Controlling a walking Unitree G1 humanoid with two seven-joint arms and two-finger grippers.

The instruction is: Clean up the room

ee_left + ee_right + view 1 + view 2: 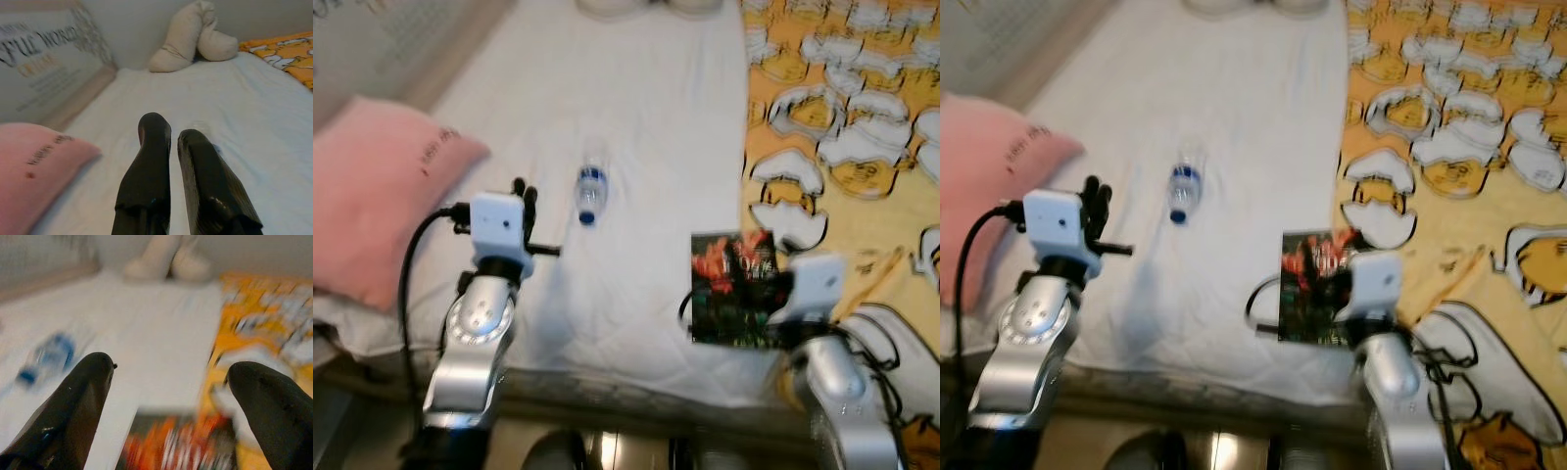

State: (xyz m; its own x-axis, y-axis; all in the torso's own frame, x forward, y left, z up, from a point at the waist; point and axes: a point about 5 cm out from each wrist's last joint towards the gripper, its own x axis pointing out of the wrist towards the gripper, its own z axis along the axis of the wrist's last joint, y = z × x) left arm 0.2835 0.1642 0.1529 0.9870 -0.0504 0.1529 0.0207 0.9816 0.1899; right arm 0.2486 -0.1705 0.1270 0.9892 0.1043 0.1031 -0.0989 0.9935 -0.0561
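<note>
Both grippers hang over the near edge of a bed with a white sheet (636,127). On the right, the right gripper (168,382) has its two black fingers (85,396) spread wide apart and holds nothing. It sits well above a dark, flat, shiny packet with red and orange pictures on it (729,289). That packet lies flat, partly on the sheet and partly on the edge of a yellow blanket with white cartoon shapes (847,108).

On the left, the left gripper (173,142) has its fingers pressed close together with only a thin gap, and nothing is between them.

A small clear plastic bottle with a blue label and a blue cap (591,194) lies on its side in the middle of the sheet, between the two arms and a bit farther away. It touches nothing else.

A soft pink pillow (372,196) rests at the left side of the bed. Two cream cushions (193,41) lean at the far end by the wall.
</note>
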